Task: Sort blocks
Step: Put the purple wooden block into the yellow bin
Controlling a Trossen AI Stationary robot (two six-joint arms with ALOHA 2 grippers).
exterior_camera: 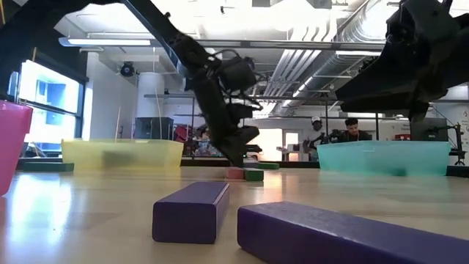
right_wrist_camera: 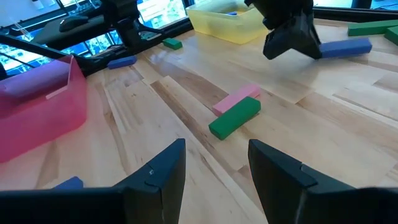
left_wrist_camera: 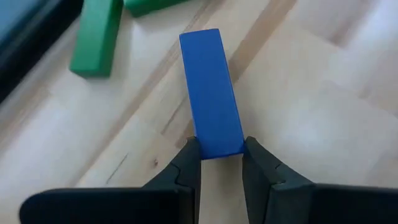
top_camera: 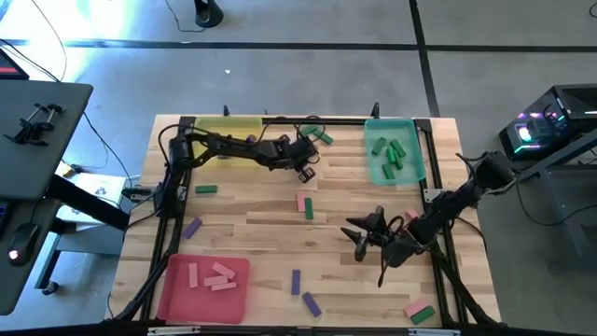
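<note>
My left gripper [left_wrist_camera: 217, 148] [top_camera: 304, 161] is at the far middle of the table, between the yellow tray [top_camera: 229, 127] and the teal tray [top_camera: 375, 174]. It is shut on a blue-purple block [left_wrist_camera: 210, 87]. Two green blocks [left_wrist_camera: 96, 40] lie just beyond it. My right gripper [right_wrist_camera: 214, 171] [top_camera: 360, 231] hovers open over the right middle of the table and holds nothing. In front of it a pink block [right_wrist_camera: 237, 98] and a green block [right_wrist_camera: 235, 118] lie side by side on the wood. My left gripper pinches the blue-purple block's near end [left_wrist_camera: 217, 142] by its two long sides, between its two fingertips. The fingers slant down from the table's left side and point along the block. The block stretches away from them, held just above the table.
The teal tray holds several green blocks [top_camera: 392, 154]; the red tray [top_camera: 177, 299] at the near left holds pink ones. Loose blocks lie about: purple ones [top_camera: 296, 280] [top_camera: 192, 227], a green one [top_camera: 206, 189], and a pink-green pair [top_camera: 420, 311] at the near right. People stand beyond the table [exterior_camera: 352, 130].
</note>
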